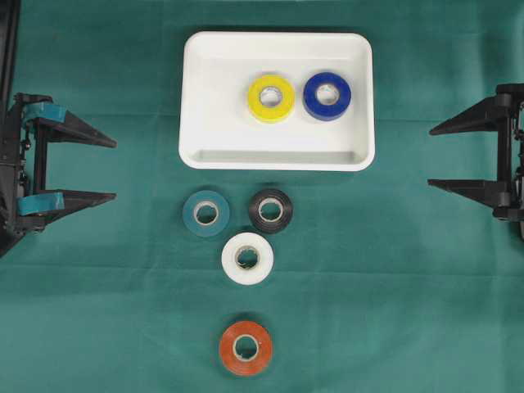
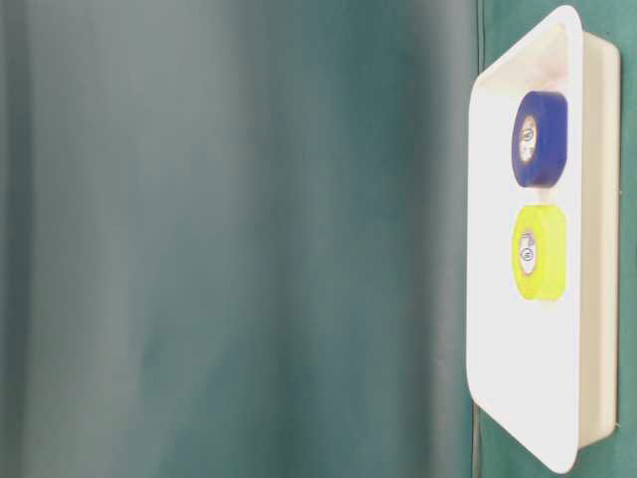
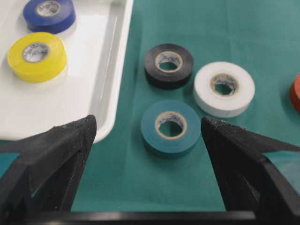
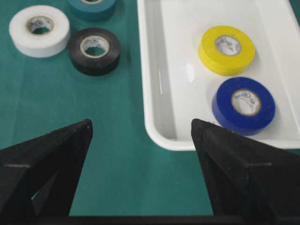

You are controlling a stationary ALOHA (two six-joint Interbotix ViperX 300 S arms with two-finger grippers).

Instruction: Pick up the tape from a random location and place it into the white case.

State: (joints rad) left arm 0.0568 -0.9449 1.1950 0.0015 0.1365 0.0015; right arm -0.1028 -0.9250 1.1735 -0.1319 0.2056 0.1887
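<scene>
The white case (image 1: 196, 98) lies at the top middle of the green cloth, with a yellow tape (image 1: 271, 98) and a blue tape (image 1: 327, 96) lying flat inside it. Below the case lie a teal tape (image 1: 205, 214), a black tape (image 1: 270, 210), a white tape (image 1: 247, 258) and an orange tape (image 1: 245, 348). My left gripper (image 1: 113, 169) stands open at the left edge with nothing between its fingers; the teal tape (image 3: 170, 126) is just ahead of it. My right gripper (image 1: 432, 157) stands open at the right edge, empty, facing the case's corner (image 4: 161, 136).
Green cloth covers the whole table. The table-level view shows the case (image 2: 488, 329) with the blue tape (image 2: 538, 138) and yellow tape (image 2: 538, 252) in it, and bare cloth beside it.
</scene>
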